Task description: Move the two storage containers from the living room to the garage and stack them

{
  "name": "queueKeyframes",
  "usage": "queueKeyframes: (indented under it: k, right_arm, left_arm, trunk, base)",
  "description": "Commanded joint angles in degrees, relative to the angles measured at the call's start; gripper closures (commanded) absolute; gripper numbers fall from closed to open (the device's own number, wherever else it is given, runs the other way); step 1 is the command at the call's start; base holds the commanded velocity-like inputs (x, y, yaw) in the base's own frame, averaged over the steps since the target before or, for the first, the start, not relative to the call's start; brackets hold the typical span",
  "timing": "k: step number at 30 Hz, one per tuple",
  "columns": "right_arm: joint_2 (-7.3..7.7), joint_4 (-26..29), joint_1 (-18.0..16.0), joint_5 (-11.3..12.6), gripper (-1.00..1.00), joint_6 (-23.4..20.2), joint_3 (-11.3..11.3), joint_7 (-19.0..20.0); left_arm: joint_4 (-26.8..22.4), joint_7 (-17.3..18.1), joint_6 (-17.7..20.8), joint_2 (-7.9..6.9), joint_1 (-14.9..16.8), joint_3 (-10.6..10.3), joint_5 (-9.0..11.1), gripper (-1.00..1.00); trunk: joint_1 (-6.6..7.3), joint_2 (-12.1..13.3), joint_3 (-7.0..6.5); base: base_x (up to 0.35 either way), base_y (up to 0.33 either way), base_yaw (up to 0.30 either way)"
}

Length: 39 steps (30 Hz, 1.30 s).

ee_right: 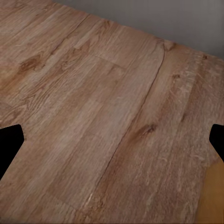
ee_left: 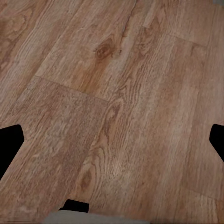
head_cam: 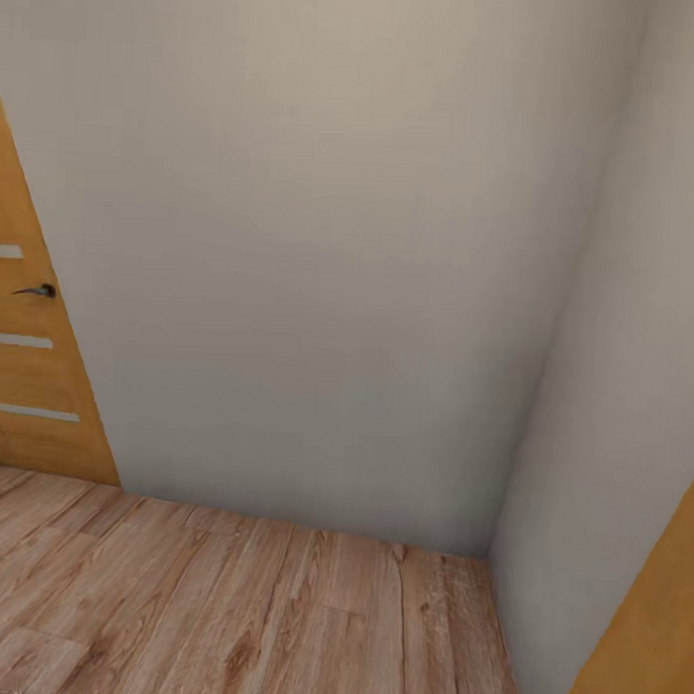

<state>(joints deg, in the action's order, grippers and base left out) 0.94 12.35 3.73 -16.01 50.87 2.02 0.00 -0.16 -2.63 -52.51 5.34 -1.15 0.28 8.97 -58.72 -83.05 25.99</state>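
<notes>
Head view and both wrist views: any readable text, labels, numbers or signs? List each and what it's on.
None. No text, label, number or sign can be read.
The wooden door carries pale strips and a dark handle, no lettering.
The wall is blank.
The wood plank floor shows grain only.

Both pincers spread, empty.

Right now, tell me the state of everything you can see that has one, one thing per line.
Wooden door: shut, with its dark handle level.
Second orange-brown panel: cut off at the picture's edge, state cannot be told.
Left hand: open, empty, over the wood plank floor.
Right hand: open, empty, over the plank floor near the wall.
</notes>
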Motion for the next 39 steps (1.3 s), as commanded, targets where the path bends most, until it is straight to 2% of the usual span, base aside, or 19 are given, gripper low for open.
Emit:
queueKeyframes:
  k: [1,29,39]
  right_arm:
    - [0.03,0.13,0.05,0.1,-1.0,0.02,0.19,0.0]
    - [0.03,0.13,0.05,0.1,-1.0,0.02,0.18,0.0]
    - [0.03,0.13,0.05,0.1,-1.0,0.02,0.18,0.0]
  left_arm:
    - [-0.01,-0.27,-0.13,0.02,0.0,-0.02,-0.1,-1.0]
    - [-0.01,-0.28,-0.13,0.02,0.0,-0.02,-0.1,-1.0]
    - [-0.01,-0.19,-0.13,-0.06,0.0,-0.02,-0.1,-1.0]
  trunk:
    - [0.0,-0.02,0.03]
    - [0.0,-0.02,0.03]
    - [0.0,-0.02,0.03]
  base:
    - [0.0,0.0,0.247]
    - [0.0,0.0,0.183]
    - [0.126,0.007,0.045]
